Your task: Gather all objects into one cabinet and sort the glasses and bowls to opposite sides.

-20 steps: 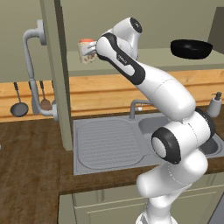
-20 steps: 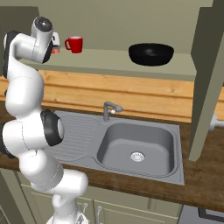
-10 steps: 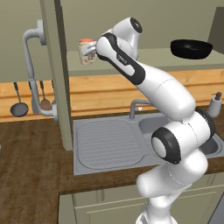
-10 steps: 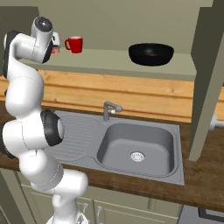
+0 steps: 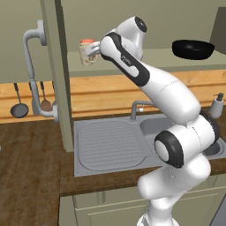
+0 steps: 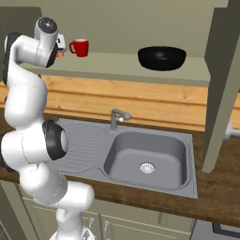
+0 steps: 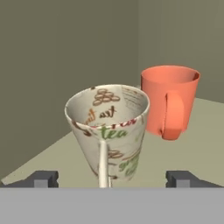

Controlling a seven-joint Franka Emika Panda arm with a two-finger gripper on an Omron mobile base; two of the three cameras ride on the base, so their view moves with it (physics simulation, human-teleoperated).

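Base views flank; hand close (shelf (image 6: pixel 122 70) shared).

Beige mug (image 7: pixel 108 131) base behind bottom band

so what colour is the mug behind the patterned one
Orange-red mug, plain, clearest in the hand view.

On the cabinet shelf (image 6: pixel 117 70), the beige patterned mug (image 7: pixel 108 131) stands straight ahead of the gripper (image 7: pixel 111 178), between its spread fingertips and clear of both. The orange-red mug (image 7: pixel 169 100) stands just beside it at 2 o'clock in the hand view, blocking that side. At 9 o'clock bare shelf runs toward the cabinet wall. Between the glossy red cup (image 6: pixel 80 47) and black bowl (image 6: pixel 161 57), the shelf lies open.
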